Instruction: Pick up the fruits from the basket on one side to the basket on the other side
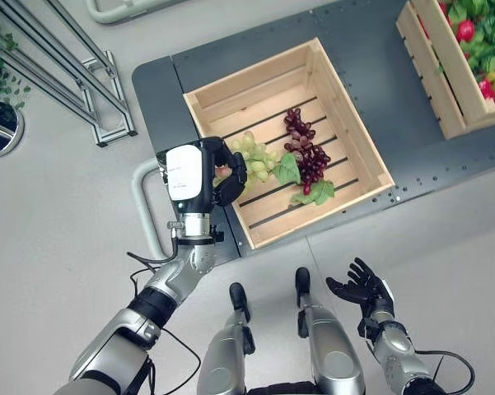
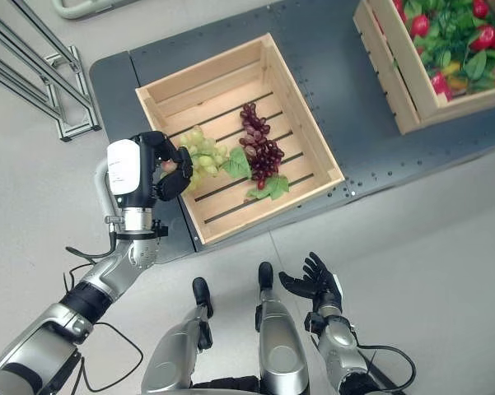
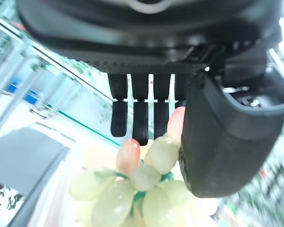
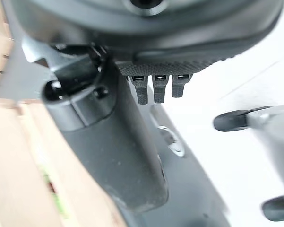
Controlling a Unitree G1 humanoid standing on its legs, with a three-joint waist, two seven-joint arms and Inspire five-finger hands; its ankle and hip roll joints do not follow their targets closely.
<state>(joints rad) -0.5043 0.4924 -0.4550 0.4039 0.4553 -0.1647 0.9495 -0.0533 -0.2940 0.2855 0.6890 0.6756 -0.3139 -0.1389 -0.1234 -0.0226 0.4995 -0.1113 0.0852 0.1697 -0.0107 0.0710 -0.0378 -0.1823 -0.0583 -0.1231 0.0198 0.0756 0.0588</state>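
**Green grapes pinched at the near crate's left wall**

Right hand [image 1: 361, 288] hangs low over the pale floor [image 1: 58, 214], close to the robot, pointing down with its fingers spread and relaxed, holding nothing.

Further out, the left hand [image 1: 204, 171] is at the left wall of the near wooden crate [image 1: 352, 136], and its fingers and thumb are curled round the green grapes [image 1: 253, 156]. In the left wrist view the fingers [image 3: 141, 118] come down on the top of the bunch [image 3: 132, 187] and the thumb [image 3: 212, 142] presses from the side, so the grapes are pinched between them. The rest of the green bunch lies over the crate's slats just beside the hand; I cannot tell if it is lifted off them.

Next to it on the slats, touching or nearly touching, lies a bunch of dark red grapes [image 1: 305, 148] with 1 green leaf [image 1: 289, 169].

The near crate stands on a dark grey platform [image 1: 371, 49]. A second wooden crate [image 1: 432, 74] stands on the same platform to the far right, well apart, and it holds red fruits [image 1: 465, 31] among green leaves.

A metal frame [image 1: 74, 74] lies on the floor at the far left.
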